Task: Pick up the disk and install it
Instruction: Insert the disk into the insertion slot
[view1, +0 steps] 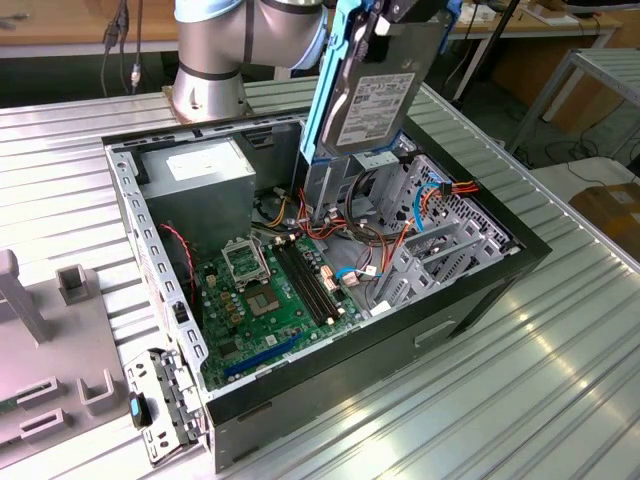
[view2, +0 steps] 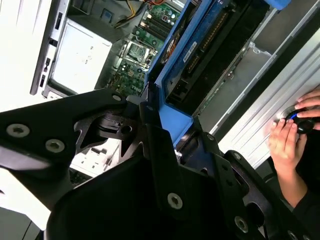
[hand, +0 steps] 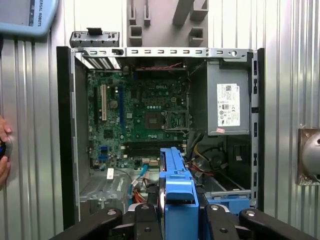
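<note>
The disk (view1: 378, 95), a grey labelled hard drive in a bright blue carrier rail (view1: 325, 100), hangs upright over the grey drive cage (view1: 335, 190) inside the open computer case (view1: 125, 215). Its lower edge sits just at the cage's top. My gripper (view1: 405, 12) is shut on the disk's upper end. In the first wrist view the blue carrier (hand: 177, 187) runs between my black fingers (hand: 145, 222), with the gripper (hand: 179, 217) above the case's drive corner. In the second wrist view the disk (view2: 200, 55) slants away from the gripper (view2: 175, 137).
The motherboard (view1: 280, 290), power supply (view1: 195, 175) and orange and blue cables (view1: 440, 195) fill the case. A grey fixture (view1: 40, 340) and a loose metal bracket (view1: 160, 405) lie at the exterior view's left. A person's hand (view2: 292, 132) rests on the ribbed table beside the case.
</note>
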